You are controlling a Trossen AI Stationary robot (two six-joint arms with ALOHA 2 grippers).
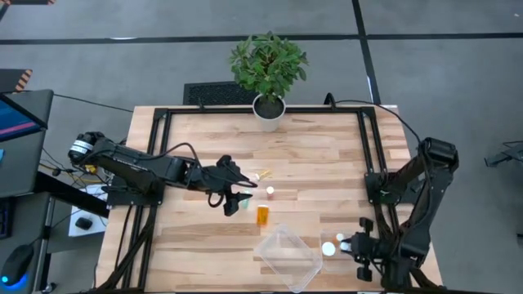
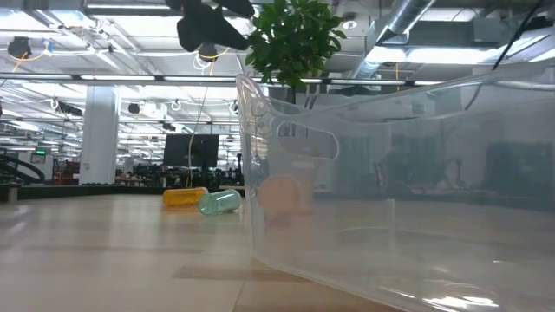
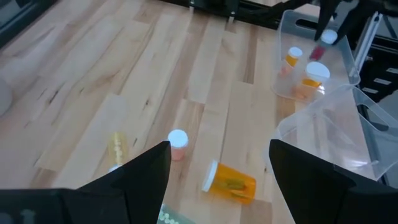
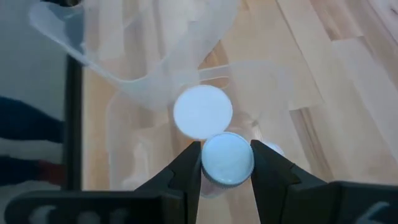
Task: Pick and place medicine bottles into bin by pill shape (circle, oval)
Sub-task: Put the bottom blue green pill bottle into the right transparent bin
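On the wood table lie an amber bottle [image 1: 262,215] [image 3: 231,182], a yellowish bottle [image 1: 261,174] [image 3: 116,148] and a greenish bottle [image 1: 243,201] [image 2: 218,202], all on their sides. A small white-capped bottle [image 3: 178,142] stands upright. My left gripper [image 1: 237,193] [image 3: 221,186] hovers open above them, touching none. At the near right, my right gripper [image 1: 358,245] [image 4: 226,171] is shut on a white-capped bottle [image 4: 227,158] over a small clear bin [image 3: 283,37]. That bin holds two other capped bottles [image 1: 328,248] [image 1: 340,238]. My right gripper pinches the white-capped bottle between its two fingers [image 4: 186,171], one on each side just below the cap [image 4: 227,155]. The fingers slant down from above. The cap end faces the wrist and the body hangs below, hidden by the cap, above the bin.
A larger clear bin [image 1: 288,257] [image 2: 390,173] sits tilted at the table's near middle, close to the amber bottle. A potted plant [image 1: 269,69] stands at the far edge. A black frame [image 1: 364,147] borders the table's sides. Bare wood lies far left.
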